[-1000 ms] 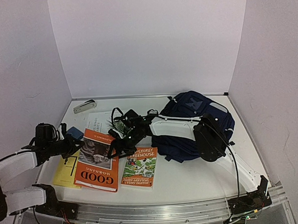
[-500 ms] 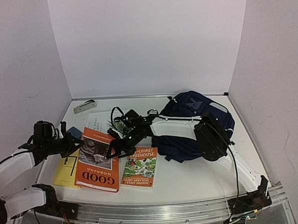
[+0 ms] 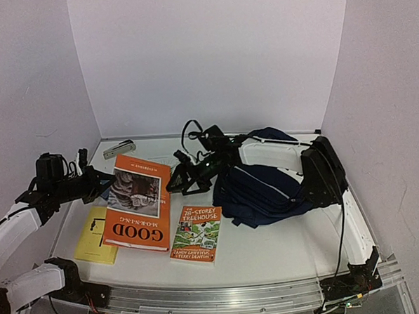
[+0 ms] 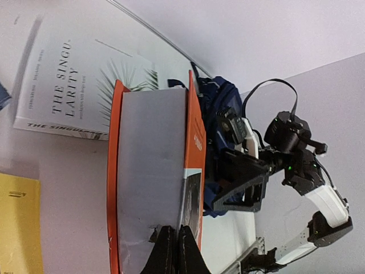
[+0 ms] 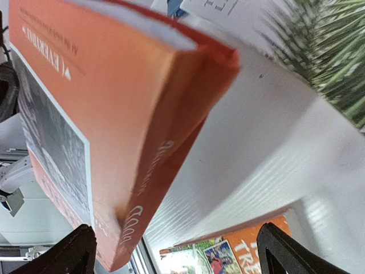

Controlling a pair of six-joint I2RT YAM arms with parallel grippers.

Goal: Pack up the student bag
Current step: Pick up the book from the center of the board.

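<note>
The student bag [image 3: 267,185], dark navy with pale zip lines, lies at the back right of the table and shows in the left wrist view too [image 4: 219,105]. An orange book [image 3: 138,203] titled GOOD MORNING is raised off the table and tilted. My left gripper [image 3: 93,185] is shut on its left edge; in the wrist view the left gripper [image 4: 174,251] pinches the front cover of the orange book [image 4: 151,171]. My right gripper [image 3: 180,179] stands open beside the book's right edge, between book and bag. From its wrist, the right gripper [image 5: 182,254] spans wide below the orange book [image 5: 108,108], touching nothing.
A colourful Treehouse book [image 3: 197,233] lies front centre, a yellow book [image 3: 95,237] front left. A white Singularity book [image 4: 68,91] lies under the raised one. A small grey case [image 3: 118,148] sits by the back wall. Walls close in on three sides.
The left gripper has lifted the orange book up and back, tilting it. The right arm rose and swung toward the back, and its jaws opened wider.
</note>
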